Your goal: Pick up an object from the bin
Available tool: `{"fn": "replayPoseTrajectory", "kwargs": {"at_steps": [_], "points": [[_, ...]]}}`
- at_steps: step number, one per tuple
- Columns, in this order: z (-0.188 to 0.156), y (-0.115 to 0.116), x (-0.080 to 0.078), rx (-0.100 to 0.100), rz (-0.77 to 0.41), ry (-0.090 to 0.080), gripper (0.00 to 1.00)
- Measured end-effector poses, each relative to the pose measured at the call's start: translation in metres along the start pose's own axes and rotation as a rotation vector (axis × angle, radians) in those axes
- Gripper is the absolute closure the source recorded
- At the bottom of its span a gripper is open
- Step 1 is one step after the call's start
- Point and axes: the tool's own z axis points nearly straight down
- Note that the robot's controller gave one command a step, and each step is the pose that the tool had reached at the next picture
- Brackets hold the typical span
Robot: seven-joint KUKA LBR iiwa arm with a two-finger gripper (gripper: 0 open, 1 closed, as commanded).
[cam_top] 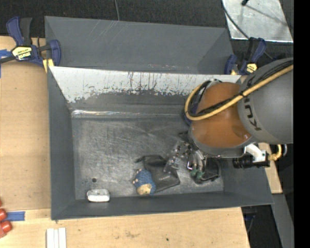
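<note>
My gripper (185,158) is down at the bin's floor, right of centre near the front, partly under the arm's orange cover. Directly at its left lies a black flat thing (163,175), angular with a thin arm pointing left. A small blue round thing with a tan end (143,182) rests against the black piece's left side. Just right of the gripper sits a dark thing with green on it (204,173). I cannot make out anything held.
A small white oblong piece (98,195) lies at the front left corner, with a tiny dark speck (94,180) just behind it. The arm's bulk and orange cover hang over the bin's right side.
</note>
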Motion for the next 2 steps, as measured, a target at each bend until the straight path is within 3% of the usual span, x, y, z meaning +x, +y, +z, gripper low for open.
{"fn": "replayPoseTrajectory", "kwargs": {"at_steps": [1, 2], "points": [[-0.046, 0.004, -0.001, -0.001, 0.003, -0.002, 1.0], [-0.114, 0.006, -0.012, -0.002, 0.016, -0.005, 1.0]]}}
